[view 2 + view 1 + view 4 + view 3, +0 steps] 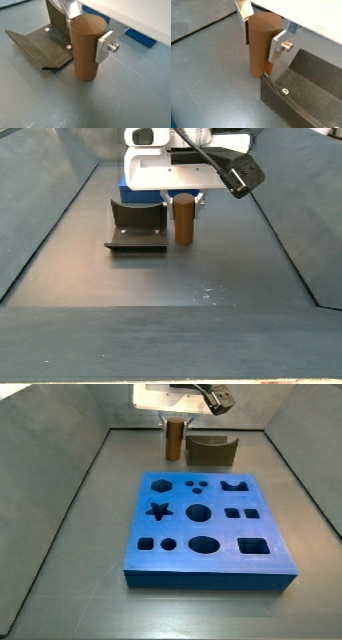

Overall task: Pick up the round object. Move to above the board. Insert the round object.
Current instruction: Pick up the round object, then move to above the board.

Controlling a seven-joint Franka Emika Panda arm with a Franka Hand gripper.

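Observation:
The round object (261,47) is a tall orange-brown cylinder peg. It stands upright with its lower end at the grey floor, next to the fixture. My gripper (261,35) is shut on the peg's upper part, one silver finger (278,47) pressed on each side. Both wrist views show this grip (87,32). In a side view the peg (174,439) stands beyond the far edge of the blue board (174,529), which lies flat with several shaped holes. In the side view facing the gripper (183,200), the peg (183,220) hangs below the white hand.
The dark L-shaped fixture (304,85) stands right beside the peg, also seen in a wrist view (40,45) and in both side views (211,450) (134,226). Sloped grey walls enclose the floor. A blue board edge (140,37) shows behind the gripper.

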